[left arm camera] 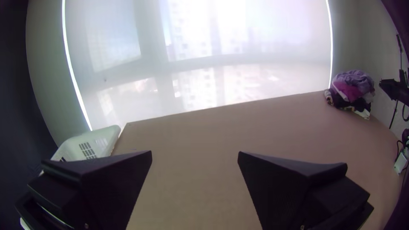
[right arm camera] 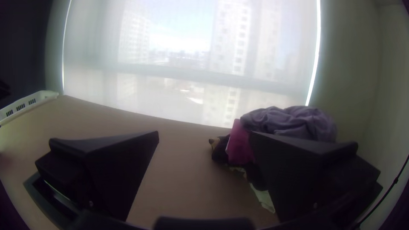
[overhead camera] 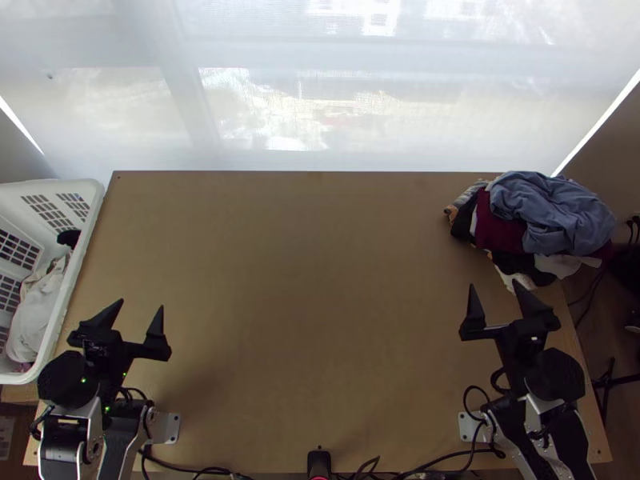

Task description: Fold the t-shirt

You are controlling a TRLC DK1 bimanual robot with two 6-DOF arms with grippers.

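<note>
Left hand (overhead camera: 142, 305) and right hand (overhead camera: 494, 285) both gape wide, empty.

Two robot arms stand well apart, the left arm (overhead camera: 60, 444) at the lower left of the top view and the right arm (overhead camera: 565, 432) at the lower right, their silver-grey links meeting black joints behind the grippers. The left gripper (overhead camera: 142, 304) points up the picture with its two wide, flat black fingers (left arm camera: 102, 183) spread apart. The right gripper (overhead camera: 494, 284) also points up the picture from an arm slanting toward the upper left, its own black fingers (right arm camera: 110, 170) parted wide.
</note>
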